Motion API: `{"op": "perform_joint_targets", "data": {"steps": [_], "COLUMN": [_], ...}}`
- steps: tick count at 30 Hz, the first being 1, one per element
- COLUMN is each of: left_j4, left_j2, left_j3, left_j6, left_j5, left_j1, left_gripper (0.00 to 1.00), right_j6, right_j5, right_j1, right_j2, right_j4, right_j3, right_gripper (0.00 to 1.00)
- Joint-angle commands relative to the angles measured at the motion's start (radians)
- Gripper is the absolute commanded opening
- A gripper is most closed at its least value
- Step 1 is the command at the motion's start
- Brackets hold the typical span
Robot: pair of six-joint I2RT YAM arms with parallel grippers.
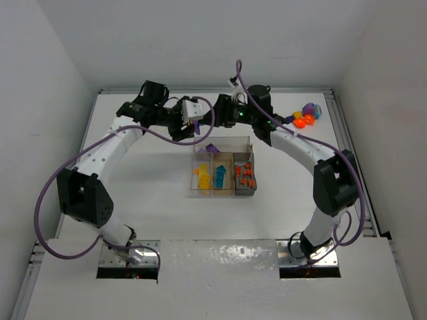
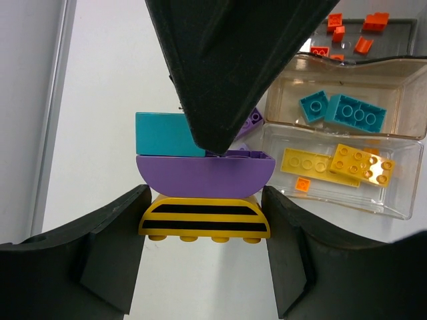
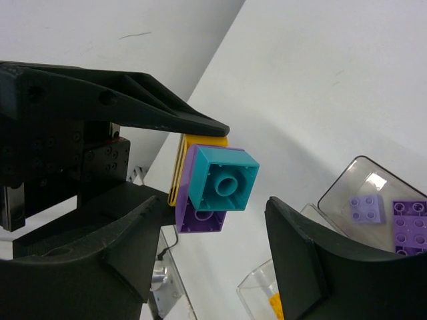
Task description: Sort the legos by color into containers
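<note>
We found the left pincer clamped on a stack of three legos: a yellow piece with black stripes sat between its fingers, a purple curved piece above it, and a teal brick on top. The stack was held off the table, at centre frame in the left wrist view, just left of the tray. The right pincer faced it, and its fingers stood apart on either side of the teal brick without closing on it. In the tray, yellow legos lay in the clear narrow section, teal legos in the tan one, orange-red legos in the grey one, and purple legos in the wide section. One small orange piece lay among the yellow. A loose heap of legos sat at the upper right of the overhead view.
</note>
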Motion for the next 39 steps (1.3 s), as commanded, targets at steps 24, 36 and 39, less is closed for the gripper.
{"op": "perform_joint_targets", "data": {"steps": [24, 36, 39], "left_j4": [0.062, 0.068, 0.071], "left_j2": [-0.078, -0.090, -0.092], "left_j3": [-0.024, -0.052, -0.062], "left_j6": [0.012, 0.011, 0.009], "left_j5": [0.054, 0.031, 0.034], "left_j1": [-0.013, -0.013, -0.012], "left_gripper": [0.00, 0.00, 0.00], "right_j6": [0.131, 0.134, 0.137], "right_j5": [-0.106, -0.116, -0.116], "right_j1": [-0.003, -0.036, -0.050], "right_j2": [0.042, 0.015, 0.003], "right_j4": [0.222, 0.217, 0.217], "right_j3": [0.016, -0.013, -0.025], "right_gripper": [0.36, 0.28, 0.38]}}
